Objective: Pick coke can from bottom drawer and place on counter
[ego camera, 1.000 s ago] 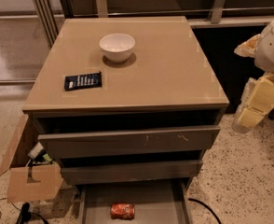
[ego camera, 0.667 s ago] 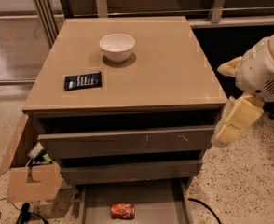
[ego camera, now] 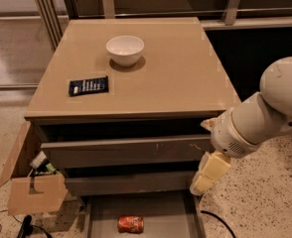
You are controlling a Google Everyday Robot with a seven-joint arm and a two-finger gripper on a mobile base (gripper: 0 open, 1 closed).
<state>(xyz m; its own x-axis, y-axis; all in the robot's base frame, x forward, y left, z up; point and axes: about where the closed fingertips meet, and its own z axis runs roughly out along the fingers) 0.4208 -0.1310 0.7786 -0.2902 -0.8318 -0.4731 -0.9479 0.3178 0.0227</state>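
Observation:
The coke can [ego camera: 130,224], red-orange, lies on its side on the flat grey floor of the bottom drawer [ego camera: 164,211], which is pulled open at the foot of the cabinet. My gripper [ego camera: 200,184] hangs from the white arm at the cabinet's right front corner. It sits beside the middle drawer front, above and to the right of the can, and is apart from it. The glossy beige counter [ego camera: 176,78] tops the cabinet.
A white bowl [ego camera: 124,49] and a flat dark packet [ego camera: 88,86] sit on the counter. The two upper drawers [ego camera: 121,151] stand slightly ajar. An open cardboard box [ego camera: 28,188] with items leans on the cabinet's left side. A black cable [ego camera: 218,218] lies on the speckled floor.
My arm has swung left and down from the right edge of the view, bringing the gripper to the cabinet's right front corner. The can, bowl and packet have not moved.

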